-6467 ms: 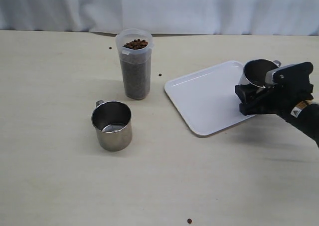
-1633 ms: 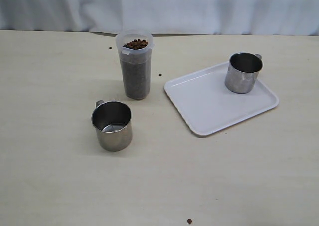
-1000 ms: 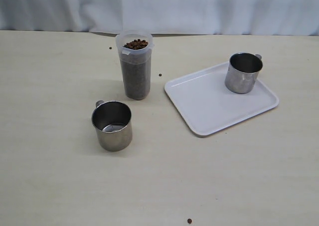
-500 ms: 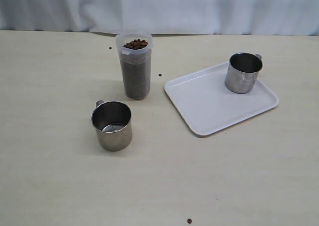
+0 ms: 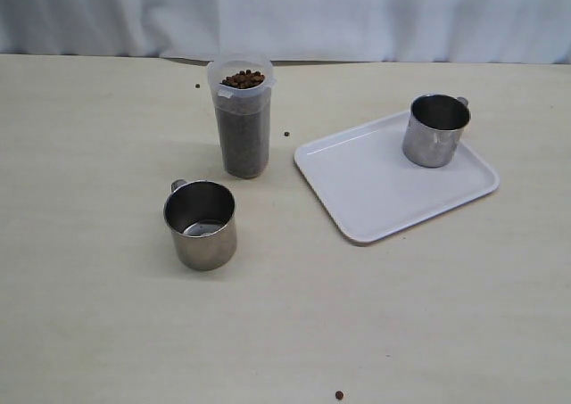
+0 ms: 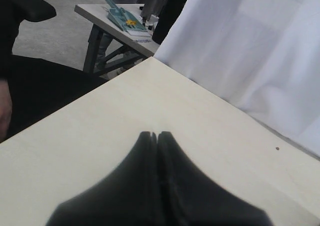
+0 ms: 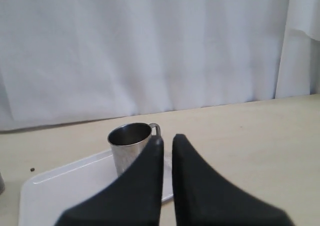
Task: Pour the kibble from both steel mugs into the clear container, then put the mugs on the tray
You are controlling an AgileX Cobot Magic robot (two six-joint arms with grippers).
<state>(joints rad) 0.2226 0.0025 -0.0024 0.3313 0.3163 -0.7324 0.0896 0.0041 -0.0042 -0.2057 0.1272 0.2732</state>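
The clear container [image 5: 242,119] stands upright at the back middle, filled to the rim with kibble [image 5: 242,78]. One steel mug [image 5: 201,225] sits empty on the bare table in front of it. The other steel mug [image 5: 434,130] stands upright at the far corner of the white tray [image 5: 375,185]; the right wrist view also shows that mug [image 7: 127,145] and the tray [image 7: 65,188]. Neither arm appears in the exterior view. My left gripper [image 6: 157,134] is shut and empty over bare table. My right gripper [image 7: 167,137] is shut, holding nothing, short of the tray mug.
Stray kibble pellets lie on the table [image 5: 286,134] [image 5: 197,86] [image 5: 339,394]. A white curtain [image 5: 294,12] closes off the back edge. The left wrist view shows the table's corner, a chair and another desk [image 6: 125,24] beyond it.
Earlier my right gripper held the mug over the tray's far side; it has since let go and left the exterior view. Nothing has moved in the last second.
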